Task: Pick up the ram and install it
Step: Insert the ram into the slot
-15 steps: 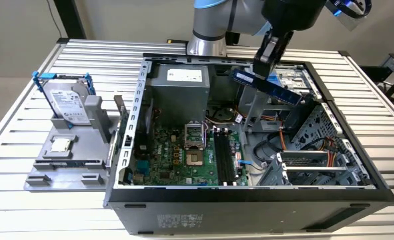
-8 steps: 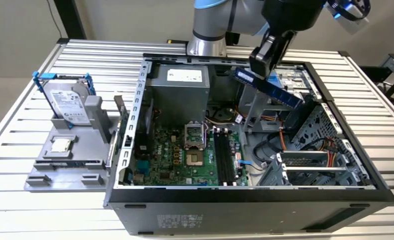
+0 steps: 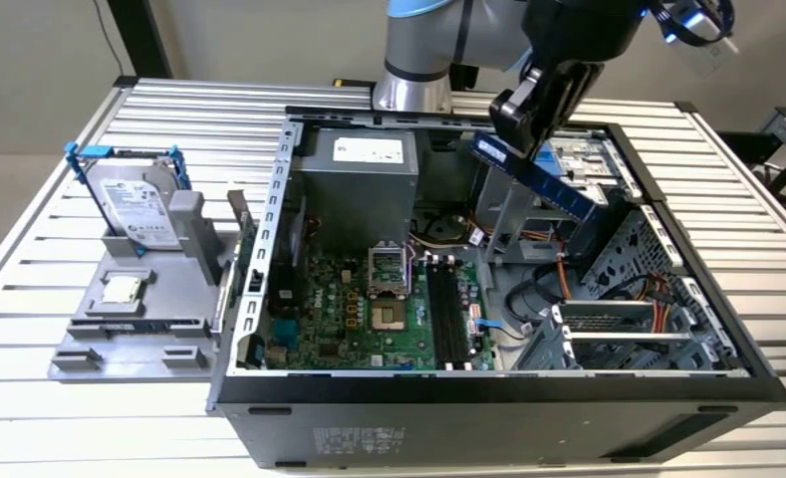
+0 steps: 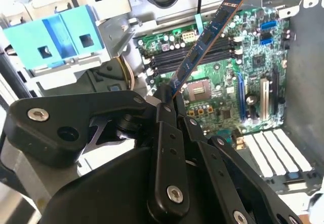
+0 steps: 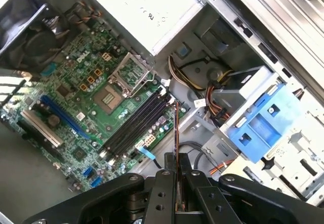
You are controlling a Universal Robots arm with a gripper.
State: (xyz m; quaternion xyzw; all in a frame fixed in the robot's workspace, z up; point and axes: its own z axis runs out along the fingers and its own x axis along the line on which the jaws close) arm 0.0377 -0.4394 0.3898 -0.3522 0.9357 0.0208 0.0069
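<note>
Ram (image 3: 540, 176), a long thin dark stick with chips, hangs tilted, clamped in the tool (image 4: 169, 98).

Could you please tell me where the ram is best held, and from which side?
Probably by the flat faces near the middle, coming in from the upper long edge. The ram is a thin stick; the pincer, shut across its thickness there now, leaves the lower long edge free.

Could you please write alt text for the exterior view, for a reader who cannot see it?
A robot gripper holds the ram tilted in the air above an open computer case whose green motherboard lies exposed. On the exterior view's left, a hard drive in a blue frame stands upright in a grey holder on the slatted metal table.
</note>
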